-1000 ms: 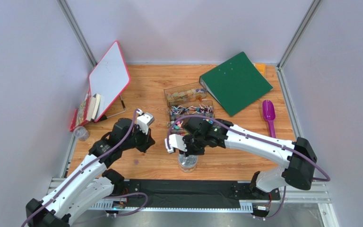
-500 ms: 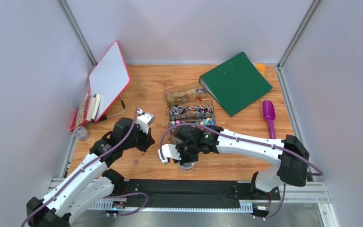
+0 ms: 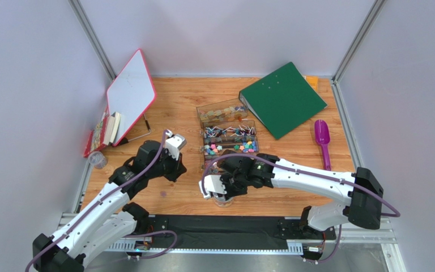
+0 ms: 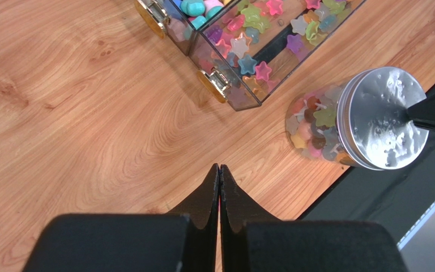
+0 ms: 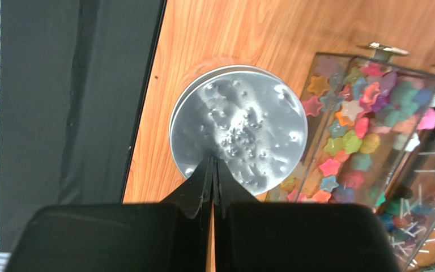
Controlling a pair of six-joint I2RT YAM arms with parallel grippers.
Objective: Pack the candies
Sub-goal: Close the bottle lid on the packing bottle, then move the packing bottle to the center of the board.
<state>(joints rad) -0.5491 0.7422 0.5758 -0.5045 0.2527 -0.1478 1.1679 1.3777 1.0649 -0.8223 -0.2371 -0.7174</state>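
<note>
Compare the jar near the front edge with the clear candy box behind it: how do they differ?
The jar is round; the box is long and rectangular. The jar wears a silver lid; the box shows gold clasps on its side. The jar stands by the black strip, under the shut right gripper; the box lies further in. Both are clear and hold star-shaped candies.

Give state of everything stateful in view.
compartment box, star candies inside; cover unclear.
jar, upright, lid on, candies inside.
left gripper, fingers shut, empty, over the table.
right gripper, fingers shut, empty, tips at the lid.
scoop, lying flat, untouched.
binder, closed, flat.
whiteboard, propped tilted.
</note>
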